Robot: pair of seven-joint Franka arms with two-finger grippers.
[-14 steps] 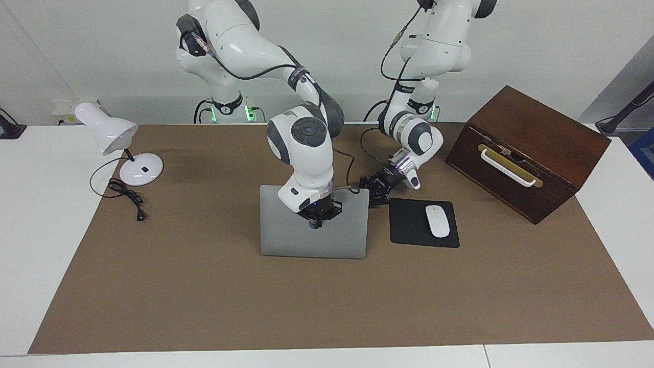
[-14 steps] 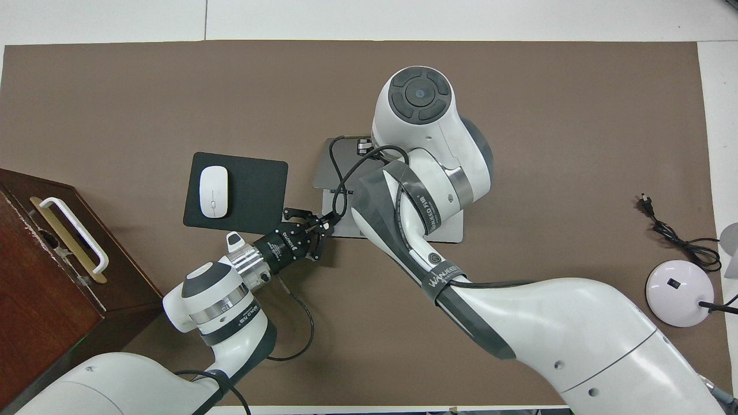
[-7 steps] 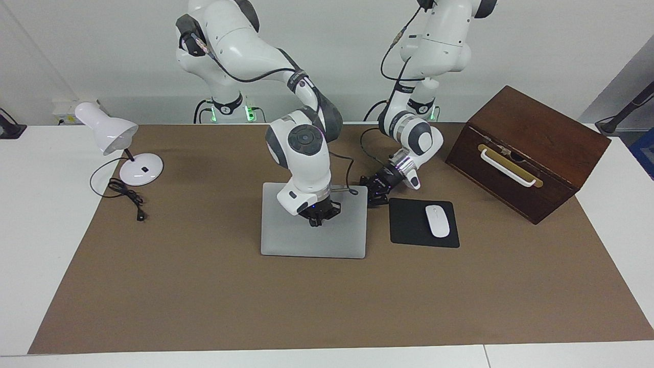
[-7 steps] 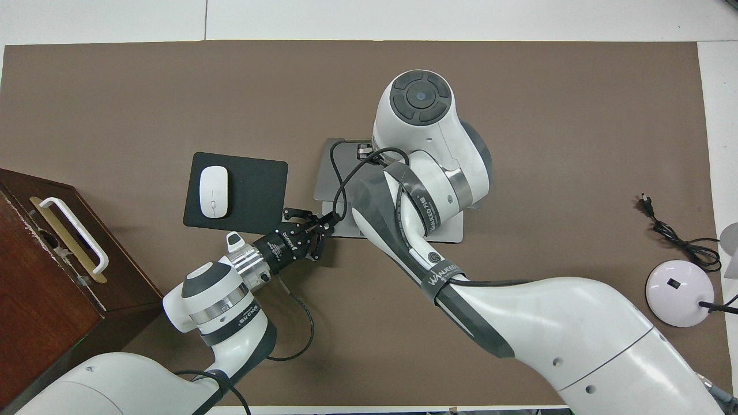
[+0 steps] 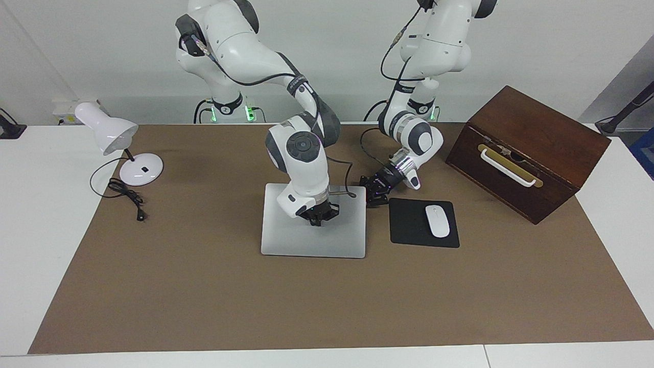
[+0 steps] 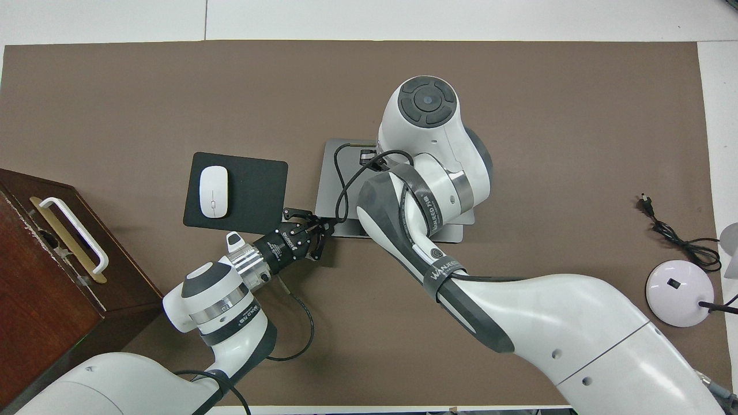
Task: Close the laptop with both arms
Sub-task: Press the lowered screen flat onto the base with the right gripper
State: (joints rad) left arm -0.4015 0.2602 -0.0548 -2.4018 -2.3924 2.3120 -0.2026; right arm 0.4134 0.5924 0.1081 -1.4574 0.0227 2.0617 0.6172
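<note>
Right gripper (image 5: 318,219) presses down on the laptop (image 5: 286,240) lid at the frame's centre; you can't tell its finger state. Left gripper (image 5: 373,194), shut on nothing, sits at the laptop's hinge-side corner toward the mouse pad (image 5: 409,225). Your lid is still partly open.

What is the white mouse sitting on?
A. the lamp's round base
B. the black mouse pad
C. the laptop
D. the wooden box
B. The white mouse lies on the black mouse pad, beside the laptop toward the left arm's end of the table, apart from the wooden box and the lamp.
</note>
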